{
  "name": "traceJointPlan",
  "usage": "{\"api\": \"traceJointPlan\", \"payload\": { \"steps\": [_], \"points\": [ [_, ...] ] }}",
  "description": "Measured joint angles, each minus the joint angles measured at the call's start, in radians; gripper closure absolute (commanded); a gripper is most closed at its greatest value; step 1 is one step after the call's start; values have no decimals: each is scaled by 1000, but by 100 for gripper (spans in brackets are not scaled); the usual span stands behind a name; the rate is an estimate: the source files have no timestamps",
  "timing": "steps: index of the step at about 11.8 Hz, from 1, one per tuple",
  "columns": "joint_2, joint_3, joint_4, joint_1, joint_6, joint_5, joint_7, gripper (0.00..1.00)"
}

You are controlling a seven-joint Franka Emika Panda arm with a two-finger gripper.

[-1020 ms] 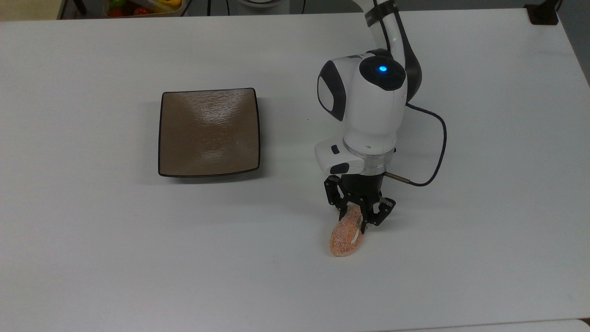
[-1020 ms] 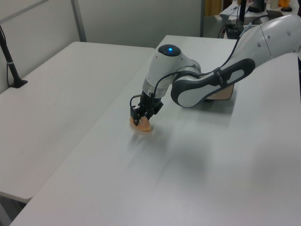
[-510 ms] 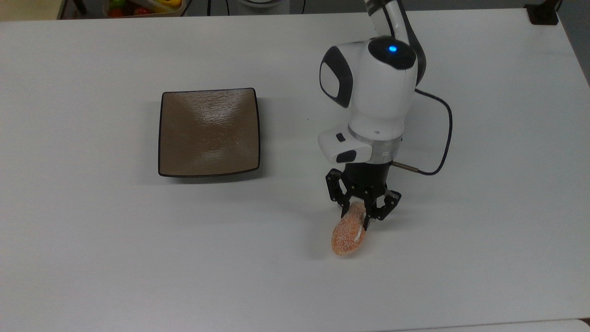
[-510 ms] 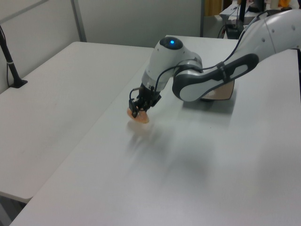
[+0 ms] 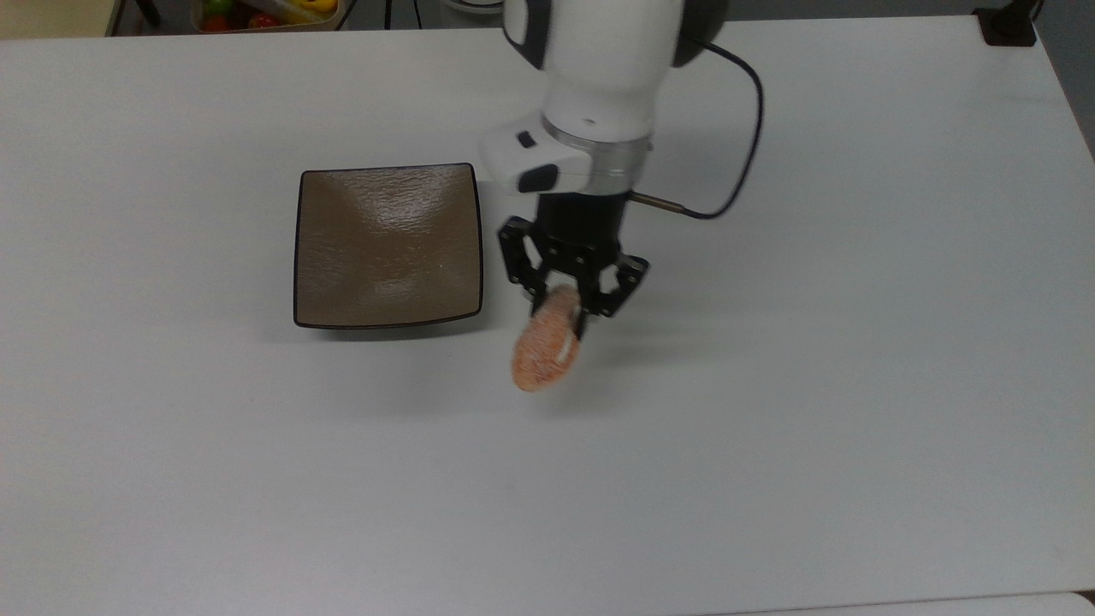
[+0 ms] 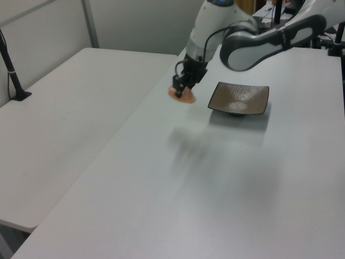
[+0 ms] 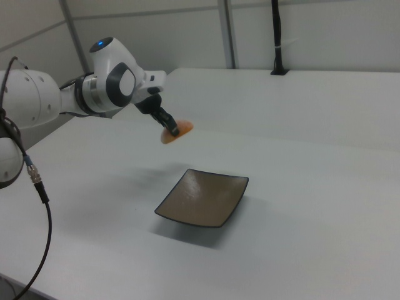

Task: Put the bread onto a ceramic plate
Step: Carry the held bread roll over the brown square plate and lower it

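Your gripper point(image 5: 558, 309) point(image 6: 181, 91) point(image 7: 170, 130) has its jaws pinching the bread point(image 5: 545, 344) point(image 6: 183, 96) point(image 7: 175, 132), gripping the roll by one end so that most of it hangs out below the black fingers point(image 5: 519, 272). In the top view you see the roll's speckled orange crust and its thin white stripe running lengthwise. It is held clear of the surface point(image 5: 770, 445) point(image 6: 215, 194) point(image 7: 312, 212); the left view shows a blurred shadow on the white top well apart from the roll, and the right view shows the roll up in the air above the level of the plate.

The plate point(image 5: 387, 246) point(image 6: 239, 98) point(image 7: 202, 197) sits flat on the surface with nothing on it, its glossy brown face catching the light. In the top view the bread is just off the plate's lower right corner, near it but not over it. In the left view the roll is on the plate's left, and in the right view it hangs above and to the left of the plate's far edge.

Your arm point(image 5: 599, 77) point(image 6: 259, 38) point(image 7: 69, 94) reaches in from the top view's upper edge, with a black cable point(image 5: 744, 145) looping off the wrist. At the top view's upper left corner a container of coloured items point(image 5: 265, 12) sits beyond the surface
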Motion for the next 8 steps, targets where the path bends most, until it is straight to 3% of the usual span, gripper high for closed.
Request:
{"api": "traceJointPlan", "payload": {
  "steps": [5,8],
  "points": [
    [-172,-1,-263,-99,-62,4,-280,55],
    [-194,0,-357,-116,-73,4,-295,55]
  ]
}}
